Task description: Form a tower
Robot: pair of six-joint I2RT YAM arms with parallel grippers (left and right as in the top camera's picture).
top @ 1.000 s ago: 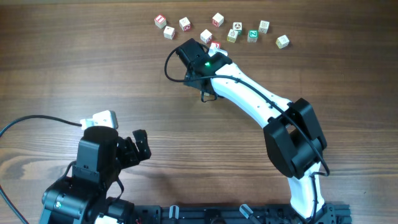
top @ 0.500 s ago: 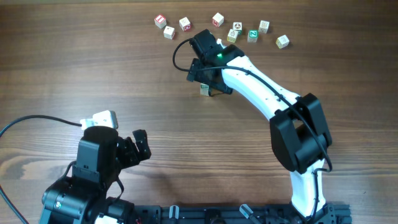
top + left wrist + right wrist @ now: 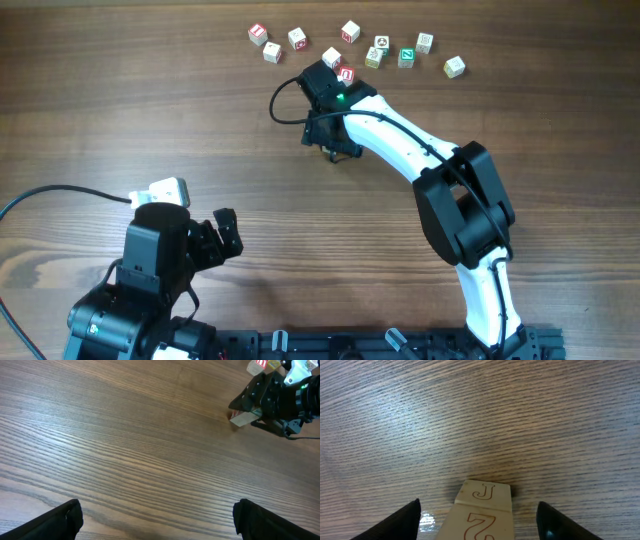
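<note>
Right pincer straddles the tower on the desk.
Its jaws stand apart on either side of the lettered cubes, gripping nothing; left pincer gapes wide, empty.

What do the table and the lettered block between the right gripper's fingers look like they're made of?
Lettered block: seemingly pale bare wood, matte, red outlined characters printed on. Table: brown wood or wood-look laminate, can't tell which; long streaky grain, slight sheen beside the block.
</note>
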